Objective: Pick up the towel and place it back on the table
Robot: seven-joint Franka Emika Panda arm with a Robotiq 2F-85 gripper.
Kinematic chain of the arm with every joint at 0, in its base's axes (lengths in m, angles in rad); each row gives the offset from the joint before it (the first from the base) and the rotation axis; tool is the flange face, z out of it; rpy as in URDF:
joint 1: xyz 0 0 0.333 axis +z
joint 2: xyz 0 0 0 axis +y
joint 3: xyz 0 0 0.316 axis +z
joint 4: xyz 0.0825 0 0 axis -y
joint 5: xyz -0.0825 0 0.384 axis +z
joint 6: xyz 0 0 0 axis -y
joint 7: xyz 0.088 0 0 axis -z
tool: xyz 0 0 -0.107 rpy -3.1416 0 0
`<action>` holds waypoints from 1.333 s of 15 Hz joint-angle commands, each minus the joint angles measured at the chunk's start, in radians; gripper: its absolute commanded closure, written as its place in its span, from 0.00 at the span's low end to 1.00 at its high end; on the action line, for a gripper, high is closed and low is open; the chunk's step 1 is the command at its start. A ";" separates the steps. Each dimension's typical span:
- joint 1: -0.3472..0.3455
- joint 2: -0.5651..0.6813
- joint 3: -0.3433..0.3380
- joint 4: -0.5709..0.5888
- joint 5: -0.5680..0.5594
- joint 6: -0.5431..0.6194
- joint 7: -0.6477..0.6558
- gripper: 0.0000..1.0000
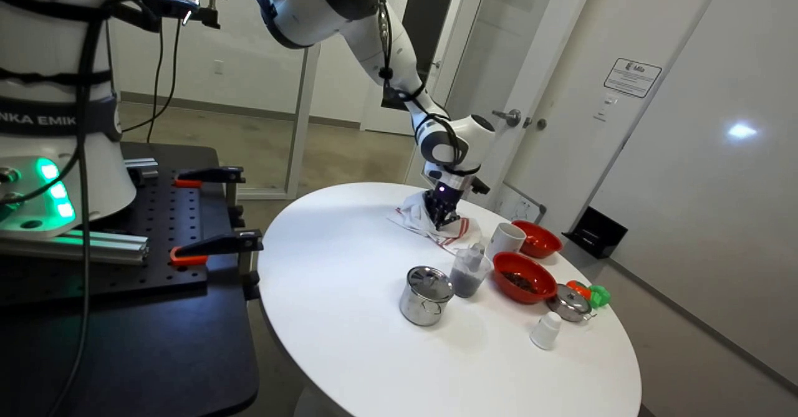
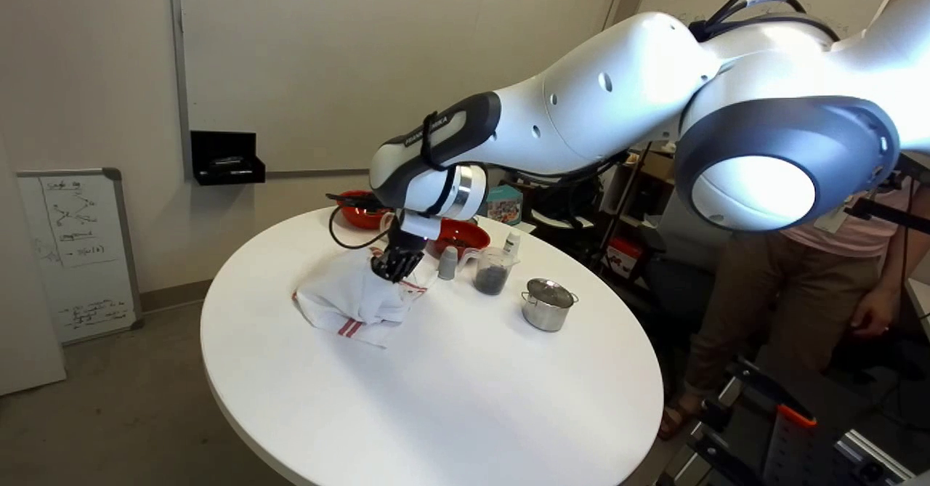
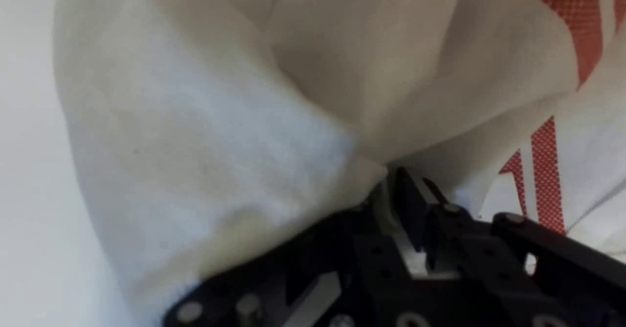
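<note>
The towel [image 1: 458,233], white with red stripes, lies bunched on the round white table [image 1: 349,267], toward its far side. In an exterior view the towel [image 2: 349,290] rises in folds against the fingers, its striped edge spread on the table [image 2: 450,391]. My gripper [image 1: 439,220] points down into the towel; it is low over the table in both exterior views [image 2: 394,272]. In the wrist view the fingers [image 3: 390,190] are close together with a fold of the towel [image 3: 195,146] pinched between them. One finger is partly covered by cloth.
Beside the towel stand a white mug [image 1: 506,240], a measuring cup with dark contents [image 1: 469,273] and red bowls [image 1: 523,278] [image 1: 537,239]. A steel pot [image 1: 427,297], a white cup [image 1: 546,331] and a lidded pan [image 1: 569,303] also stand on the table.
</note>
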 commanded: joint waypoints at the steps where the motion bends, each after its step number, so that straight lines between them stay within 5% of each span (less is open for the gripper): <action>1: 0.059 0.066 -0.086 0.089 0.021 -0.068 0.000 0.42; 7: 0.077 0.037 -0.080 0.100 -0.074 -0.090 0.000 0.02; 11: 0.071 0.028 -0.098 0.150 -0.142 -0.156 -0.020 0.00; 12: 0.019 -0.026 0.023 0.142 -0.313 -0.126 0.008 0.00; 13: 0.016 -0.047 0.039 0.133 -0.375 -0.131 0.000 0.00; 14: 0.061 -0.027 -0.055 0.140 -0.299 -0.175 -0.027 0.00; 20: 0.071 -0.090 -0.077 0.124 -0.342 -0.220 -0.058 0.00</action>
